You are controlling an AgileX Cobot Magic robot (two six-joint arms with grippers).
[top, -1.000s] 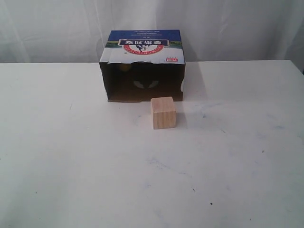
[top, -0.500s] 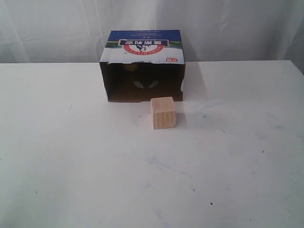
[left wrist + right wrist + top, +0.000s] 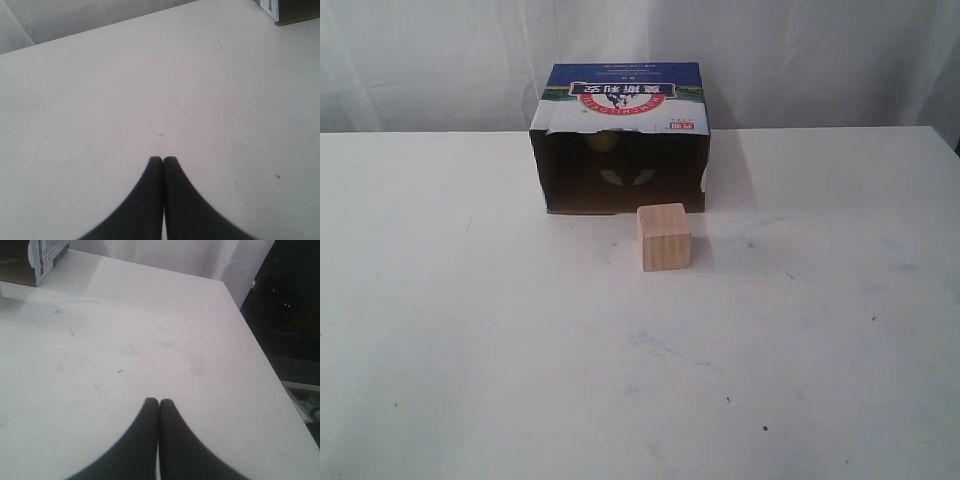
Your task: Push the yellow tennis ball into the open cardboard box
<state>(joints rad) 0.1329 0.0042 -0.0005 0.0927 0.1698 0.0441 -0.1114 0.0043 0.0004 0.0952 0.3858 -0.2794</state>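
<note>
The open cardboard box (image 3: 620, 100) lies on its side at the back of the white table, its dark mouth facing forward. Deep inside, just under the upper edge, the yellow tennis ball (image 3: 603, 142) shows dimly. Neither arm appears in the exterior view. My left gripper (image 3: 163, 159) is shut, empty, over bare table, with a corner of the box (image 3: 287, 9) far off. My right gripper (image 3: 159, 401) is also shut and empty, with a corner of the box (image 3: 30, 260) at the far side of its view.
A pale wooden cube (image 3: 664, 237) stands on the table just in front of the box's right half. The table's right edge (image 3: 260, 355) drops off to a dark floor beside the right gripper. A white curtain hangs behind.
The ball inside the box has shifted slightly to the right along the back of the opening. Nothing else has moved.
</note>
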